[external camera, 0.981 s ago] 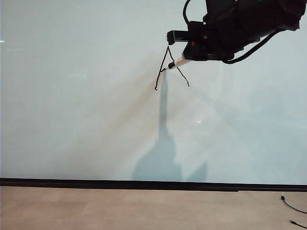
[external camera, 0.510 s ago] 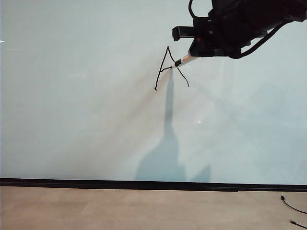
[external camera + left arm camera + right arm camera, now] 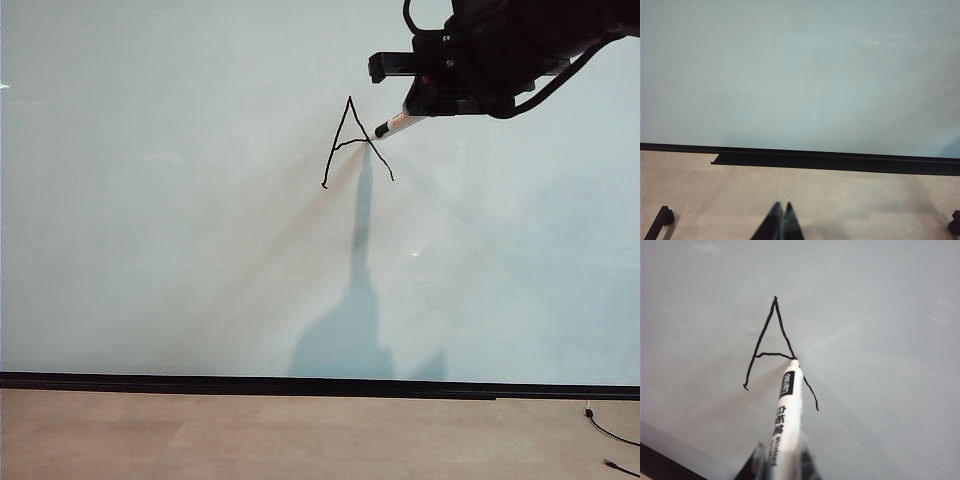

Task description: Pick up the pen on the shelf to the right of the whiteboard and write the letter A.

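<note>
Pen (image 3: pixel 786 425) juts from right end effector (image 3: pixel 425 100), tip touching letter A (image 3: pixel 352 142)

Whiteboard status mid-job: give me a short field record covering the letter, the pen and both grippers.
letter A: both legs and crossbar drawn on the whiteboard
pen: tip at the crossbar's right end, where it meets the right leg
right gripper: shut on the pen, up at the board
left gripper: shut, empty, low over the floor before the board's black strip
</note>
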### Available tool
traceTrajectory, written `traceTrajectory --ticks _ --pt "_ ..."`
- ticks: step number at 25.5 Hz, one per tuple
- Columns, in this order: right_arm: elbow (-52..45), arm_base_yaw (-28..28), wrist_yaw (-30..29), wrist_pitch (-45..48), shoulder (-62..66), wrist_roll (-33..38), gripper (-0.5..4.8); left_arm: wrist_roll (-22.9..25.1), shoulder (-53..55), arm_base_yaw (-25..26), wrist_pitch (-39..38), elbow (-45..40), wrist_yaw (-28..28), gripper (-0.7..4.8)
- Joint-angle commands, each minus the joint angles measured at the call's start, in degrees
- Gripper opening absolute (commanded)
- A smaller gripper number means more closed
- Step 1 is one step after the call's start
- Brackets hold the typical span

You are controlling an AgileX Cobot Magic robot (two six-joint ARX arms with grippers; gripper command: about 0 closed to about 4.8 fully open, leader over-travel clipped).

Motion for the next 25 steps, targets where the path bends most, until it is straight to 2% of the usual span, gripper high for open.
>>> traceTrajectory --ticks 1,4,7,13,16,25 --pt "-1.5 3.7 0.4 0.0 -3.3 -0.4 -0.04 0.2 0.0 0.0 0.3 0.2 0.2 -0.05" --pt "-5.6 6.0 2.1 -0.7 -7.7 -0.5 -0.03 0.2 0.0 0.0 0.3 0.2 0.2 -0.04" --pt "-14.2 6.1 2.1 -0.8 -15.5 -0.6 -0.03 0.2 0.0 0.0 0.3 0.2 0.2 -0.05" --pt "-28.3 3.0 1.5 -0.3 -29.6 -3.1 -0.03 0.2 0.0 0.0 0.3 0.2 0.2 -0.04" --pt "-33.2 2.6 3.1 -0.4 -35.6 -4.0 -0.03 0.2 0.0 0.0 0.3 0.2 0.2 -0.04" --pt "-35.5 1.5 4.5 -10.4 -46.2 -5.2 -0.03 0.2 0.0 0.0 0.3 0.2 0.2 -0.04"
